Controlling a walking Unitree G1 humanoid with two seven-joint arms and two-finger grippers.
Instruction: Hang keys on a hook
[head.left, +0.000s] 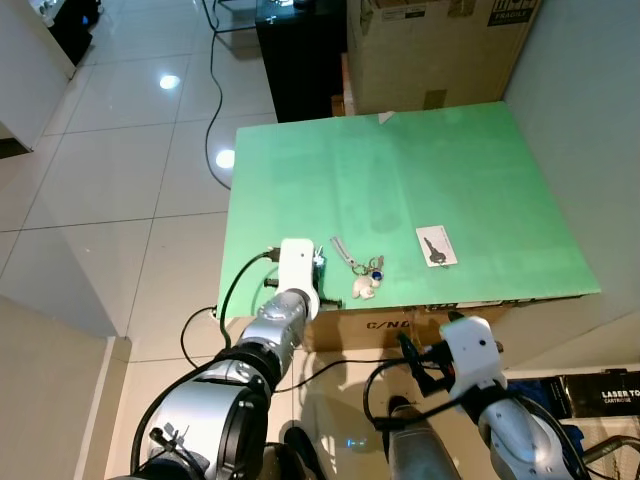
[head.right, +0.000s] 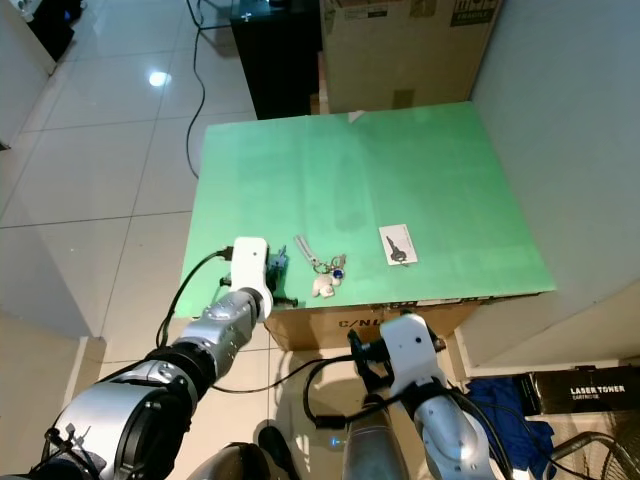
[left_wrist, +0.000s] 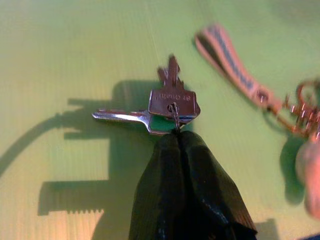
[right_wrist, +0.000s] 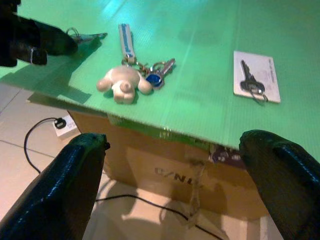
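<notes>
Keys: two silver keys (left_wrist: 170, 107) hang over the green surface (head.left: 420, 170), right at the tips of the left jaws.
Left gripper (left_wrist: 176, 142): low over the surface's near edge, jaws pinched on the keys' ring.
Right gripper (right_wrist: 175, 150): in front of the surface's near edge, jaws wide, holding nothing.

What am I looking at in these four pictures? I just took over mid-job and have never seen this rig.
A humanoid robot with two silver arms. The two wide pictures come from its head, looking down at a green table. The close-ups come from wrist cameras. The left gripper is shut on the ring of two silver keys at the table's near edge. The right gripper is open in front of that edge. On the table: a keychain with a pale figure and a dark key on a white card.
</notes>
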